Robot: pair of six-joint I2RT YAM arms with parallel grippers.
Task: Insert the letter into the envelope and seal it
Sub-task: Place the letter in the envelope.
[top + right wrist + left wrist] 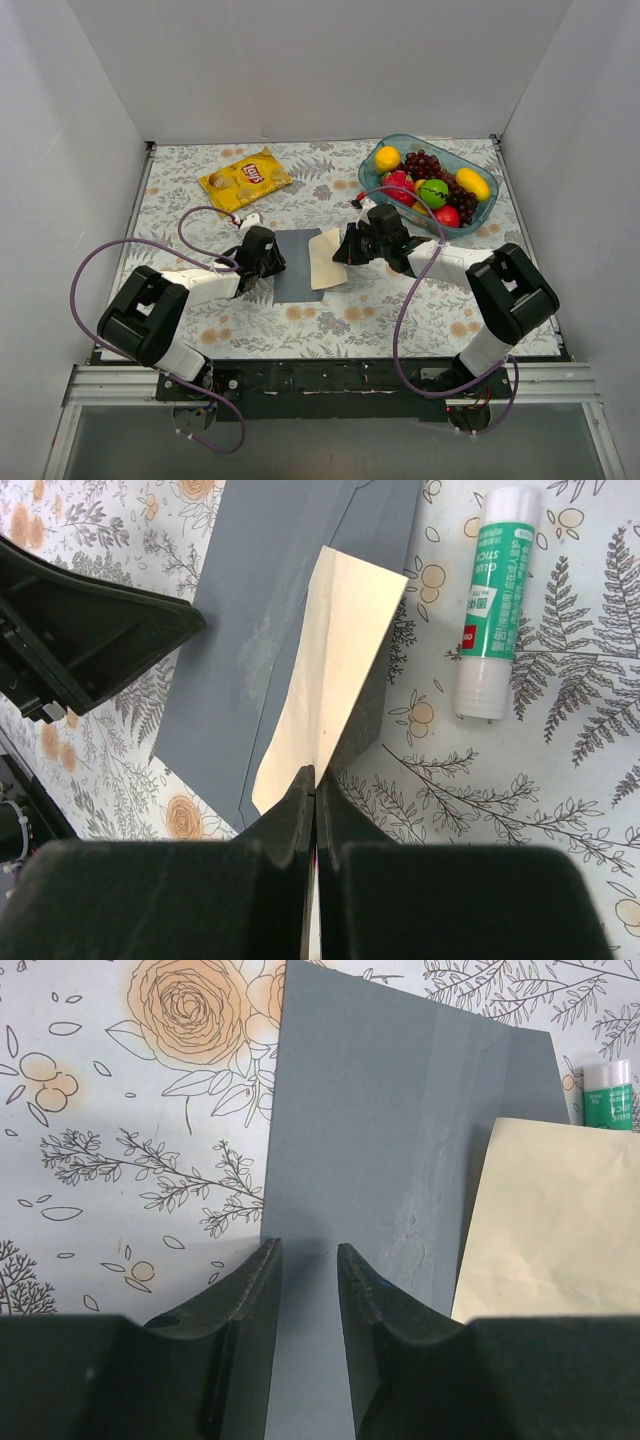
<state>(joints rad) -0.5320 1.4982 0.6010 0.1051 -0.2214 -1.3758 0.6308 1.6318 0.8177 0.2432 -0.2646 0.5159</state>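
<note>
**While the left gripper [307, 1250] stands open, the right gripper [315, 780] pinches the letter [335, 660]**

Nearest, the left gripper's fingers sit slightly apart over the grey-blue envelope [370, 1110]. The right gripper is clenched on the cream letter's edge, and the sheet overlaps the envelope's right side. A glue stick [490, 605] lies beside the envelope. Farther back are a fruit bowl [400, 142] and a crisp bag [245, 178].

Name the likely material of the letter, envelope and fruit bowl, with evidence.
Letter: thin cream paper, matte; it bends along a soft crease.
Envelope: matte grey-blue paper, with pale scuff marks.
Fruit bowl: probably translucent bluish plastic with a smooth wall, though it could be glass.
</note>
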